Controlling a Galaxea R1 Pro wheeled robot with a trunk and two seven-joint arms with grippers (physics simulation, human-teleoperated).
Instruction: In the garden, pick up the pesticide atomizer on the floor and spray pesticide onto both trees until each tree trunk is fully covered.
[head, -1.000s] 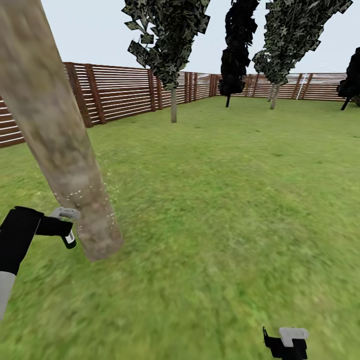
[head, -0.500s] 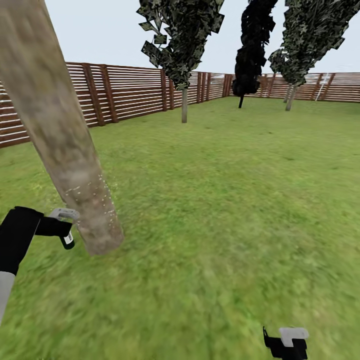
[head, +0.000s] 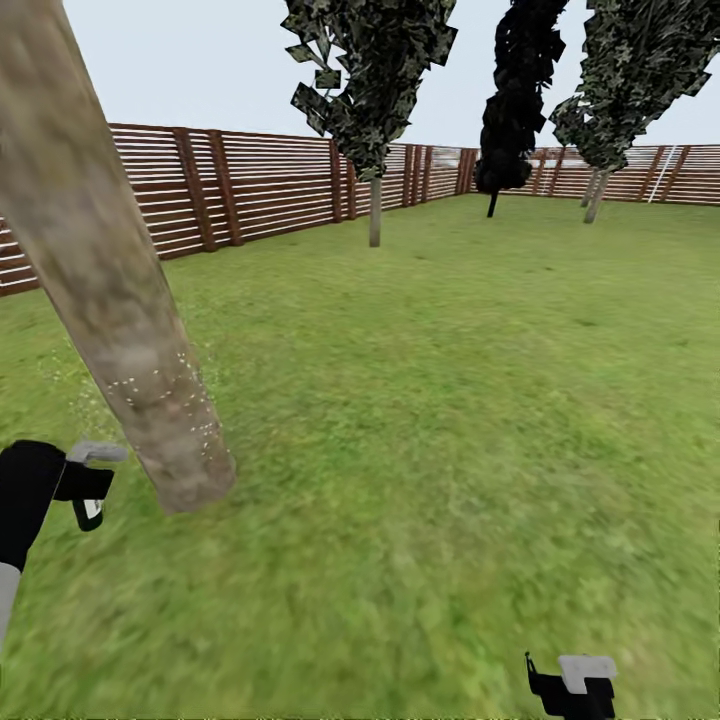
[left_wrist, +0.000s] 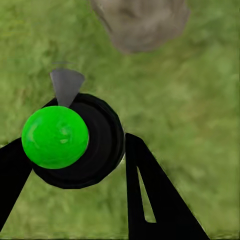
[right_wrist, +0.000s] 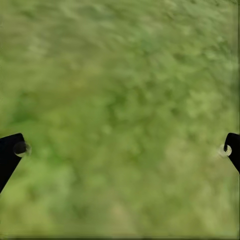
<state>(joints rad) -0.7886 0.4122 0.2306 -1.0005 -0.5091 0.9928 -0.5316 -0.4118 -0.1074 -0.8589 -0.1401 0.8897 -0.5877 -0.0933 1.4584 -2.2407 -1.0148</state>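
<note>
Left gripper (left_wrist: 75, 160), black fingers closed around the dark round pesticide atomizer (left_wrist: 82, 142) with its bright green cap, held low just beside the thick, pale grey-brown mottled tree trunk (head: 120, 310). Whitish pesticide specks (head: 165, 385) band the bark's lower part; higher bark appears bare. Good practice, as judged here: keep the nozzle facing the trunk and sweep upward and around it. Right gripper (right_wrist: 120, 150), jaws wide apart and empty, hangs over green lawn (head: 450, 400).
</note>
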